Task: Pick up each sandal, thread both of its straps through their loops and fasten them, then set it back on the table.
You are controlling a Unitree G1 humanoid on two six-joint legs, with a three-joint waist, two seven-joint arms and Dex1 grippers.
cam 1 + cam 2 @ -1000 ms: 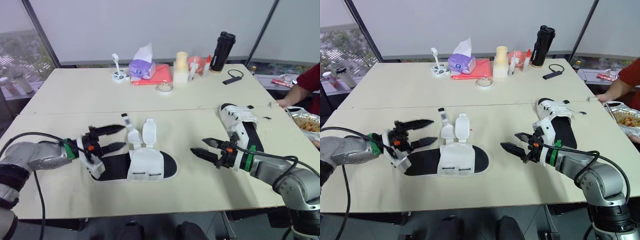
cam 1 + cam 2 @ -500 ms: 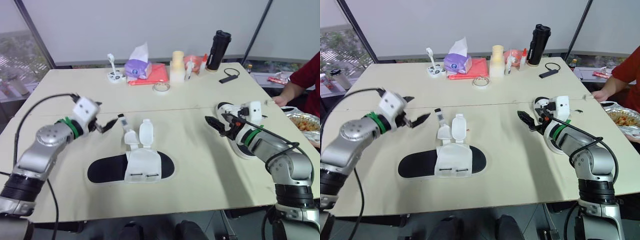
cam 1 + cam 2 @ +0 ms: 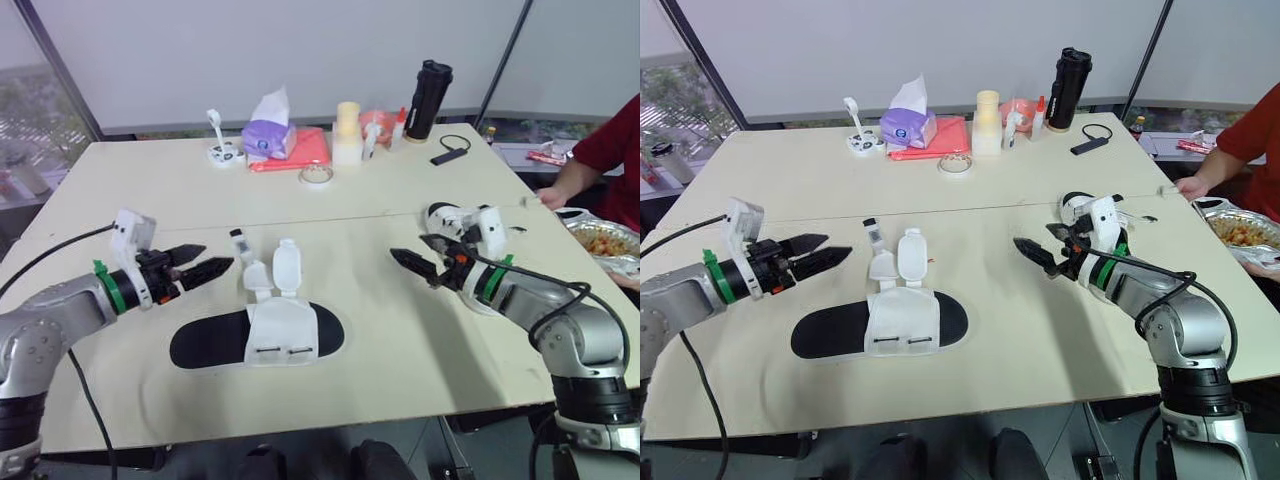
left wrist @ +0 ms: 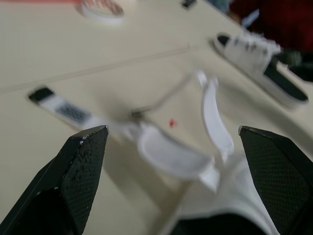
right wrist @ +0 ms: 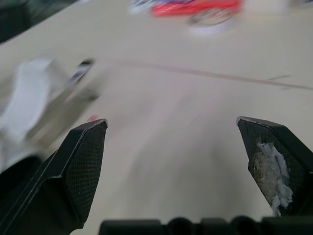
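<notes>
From the head camera, the near sandal point(image 3: 205, 350) lies flat on the cream table point(image 3: 400, 340) between the two arms, with its black sole toward the robot's left. Its white upper is unfastened and both straps point(image 3: 287, 265) stand up and away from the loops. The left gripper point(image 3: 218, 256) hovers just beside those straps on the robot's left. It points at them, its jaws are spread, and it holds nothing. The right gripper point(image 3: 406, 246) hangs above bare table to the right of the near sandal, well apart from it, jaws likewise spread and empty. The far sandal point(image 3: 1080, 208) rests on the table behind the right wrist, partly hidden by the arm. Along the far edge stand a purple tissue box point(image 3: 265, 135), a tape roll point(image 3: 316, 175) and a black bottle point(image 3: 422, 88). At the right edge a person's red sleeve point(image 3: 610, 140) shows beside a foil tray point(image 3: 600, 240) of food. In the left wrist view the two black fingers point(image 4: 80, 166) stand wide apart. The open white straps curl up between them, one ending in a dark-patched tip that lies on the table, and the far sandal is across the table beyond. In the right wrist view the fingers point(image 5: 78, 166) are also wide apart over bare tabletop. A blurred white strap of the near sandal is at one side, and the tape roll is far ahead.
</notes>
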